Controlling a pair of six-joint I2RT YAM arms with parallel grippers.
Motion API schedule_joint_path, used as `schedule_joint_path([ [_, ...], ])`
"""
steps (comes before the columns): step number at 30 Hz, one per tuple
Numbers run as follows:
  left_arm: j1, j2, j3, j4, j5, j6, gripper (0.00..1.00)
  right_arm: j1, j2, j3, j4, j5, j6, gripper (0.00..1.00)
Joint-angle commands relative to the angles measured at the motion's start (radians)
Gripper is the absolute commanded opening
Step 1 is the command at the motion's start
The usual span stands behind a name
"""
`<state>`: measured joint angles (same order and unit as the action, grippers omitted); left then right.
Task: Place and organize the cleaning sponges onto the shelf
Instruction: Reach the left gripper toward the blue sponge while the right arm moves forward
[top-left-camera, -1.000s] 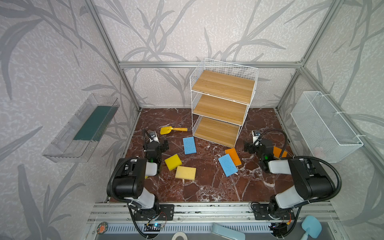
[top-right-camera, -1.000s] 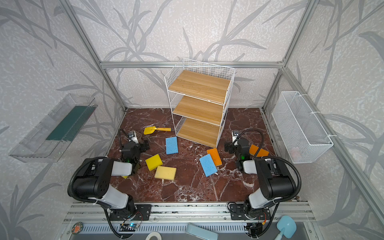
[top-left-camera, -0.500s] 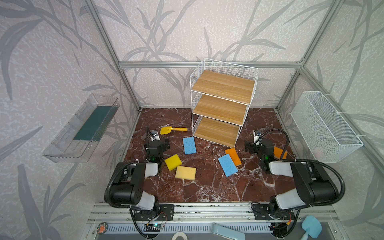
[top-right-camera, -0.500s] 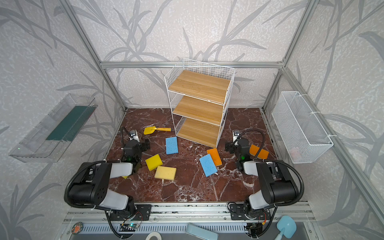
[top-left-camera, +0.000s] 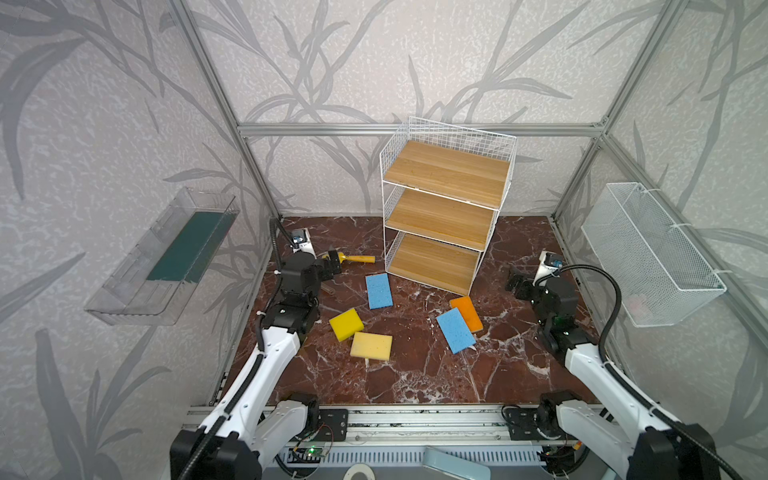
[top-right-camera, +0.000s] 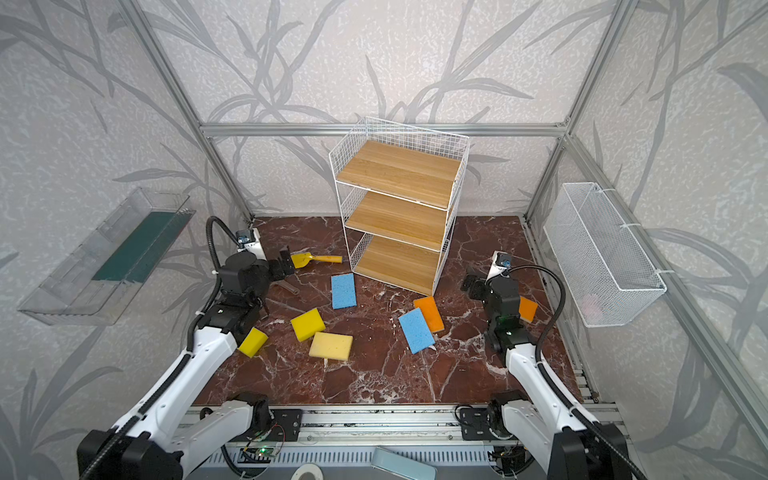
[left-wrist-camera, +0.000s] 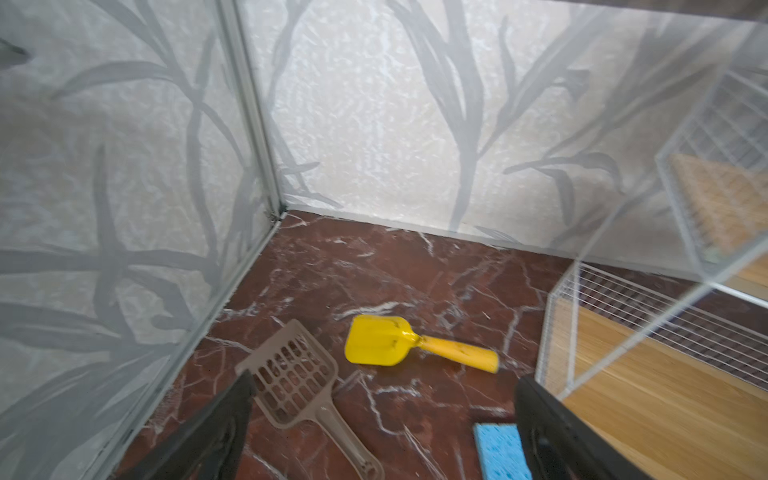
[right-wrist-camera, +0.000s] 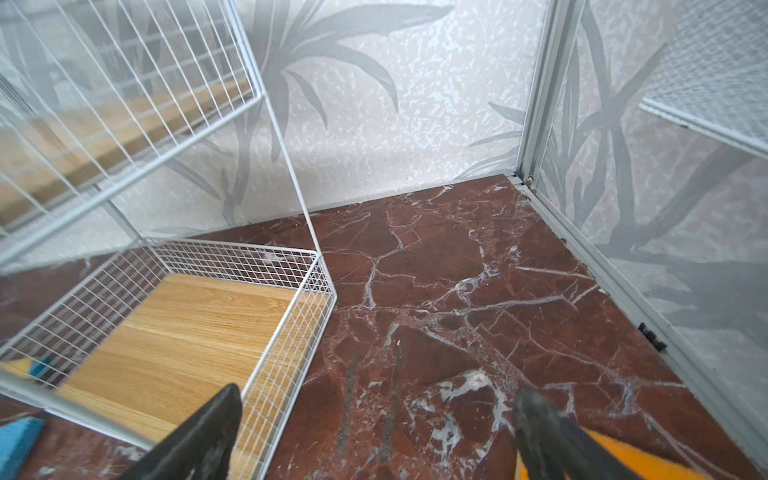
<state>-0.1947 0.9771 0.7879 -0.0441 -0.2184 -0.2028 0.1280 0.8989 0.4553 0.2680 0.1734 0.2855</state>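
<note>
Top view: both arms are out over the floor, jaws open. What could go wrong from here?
The left gripper points at the yellow scoop and the brown slotted scoop; closing there would likely grab the wrong thing. The right gripper sits close to a wire corner of the shelf; a bump could shift it.

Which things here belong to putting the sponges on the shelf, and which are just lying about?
For the job: shelf; two blue sponges; two orange sponges; three yellow sponges.
Lying about: yellow scoop; brown slotted scoop; clear tray; mesh basket.
</note>
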Motion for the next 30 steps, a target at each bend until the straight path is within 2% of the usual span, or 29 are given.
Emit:
schedule_joint_path([
  [1, -0.097, -0.028, 0.053, -0.259, 0.033, -0.107, 0.94, 0.002, -0.107, -0.004, -0.185, -0.058, 0.169, 0.97],
  [6, -0.210, -0.067, 0.044, -0.358, 0.019, -0.282, 0.85, 0.004, -0.248, -0.049, -0.320, -0.201, 0.275, 0.93],
  [12, -0.279, -0.011, -0.047, -0.318, 0.031, -0.383, 0.76, 0.002, -0.356, -0.100, -0.390, -0.298, 0.307, 0.89],
  [21, -0.265, 0.250, -0.094, -0.105, 0.205, -0.435, 0.66, 0.003, -0.311, -0.148, -0.290, -0.393, 0.343, 0.85],
  [30, -0.198, 0.458, -0.050, -0.004, 0.282, -0.438, 0.51, 0.004, -0.202, -0.150, -0.211, -0.441, 0.344, 0.83],
])
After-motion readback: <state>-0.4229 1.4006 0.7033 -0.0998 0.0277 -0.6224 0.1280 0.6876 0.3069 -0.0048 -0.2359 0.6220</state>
